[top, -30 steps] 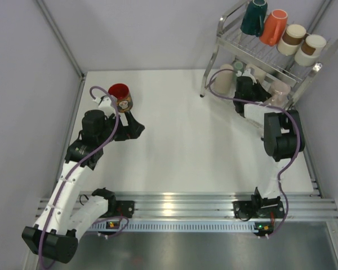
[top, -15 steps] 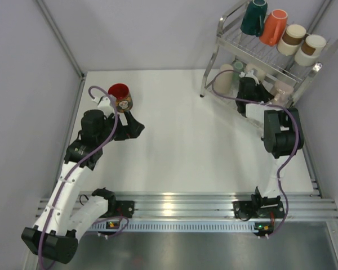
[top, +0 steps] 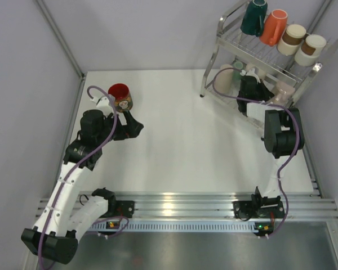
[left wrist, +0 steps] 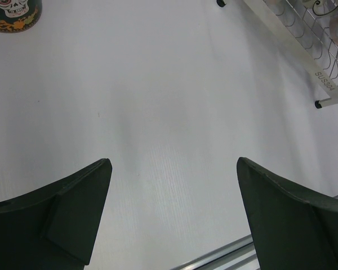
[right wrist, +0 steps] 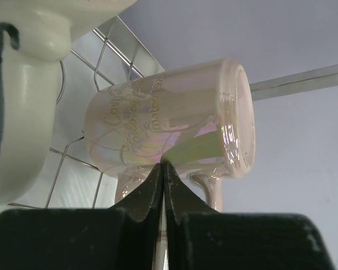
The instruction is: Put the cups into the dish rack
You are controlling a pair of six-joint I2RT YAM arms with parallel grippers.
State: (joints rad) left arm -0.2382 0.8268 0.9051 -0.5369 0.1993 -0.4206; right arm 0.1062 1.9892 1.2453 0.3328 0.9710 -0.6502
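The left gripper (left wrist: 173,169) is the one I'd send next. Its jaws stand wide apart with nothing between them, high over the bare surface (top: 180,140). The only cup I can see outside the rack, the red mug (top: 120,97), stands upright with its mouth up, so its long axis is vertical. From those jaws it sits ahead and well off to the left, outside the line of the left finger; only its bottom edge shows in the corner of the wrist view. I judge the wrist must swing left before it goes forward, or the gap will miss the mug. I cannot make out which way its handle points.

The dish rack (top: 248,45) lies ahead and to the right of the same jaws, well apart.

The right gripper (right wrist: 163,169) is far from the red mug, inside the rack's lower tier. Its 2 jaws are pressed together on nothing. The pinkish mug (right wrist: 158,129) stands upside down just ahead of their tips, its axis running across them.
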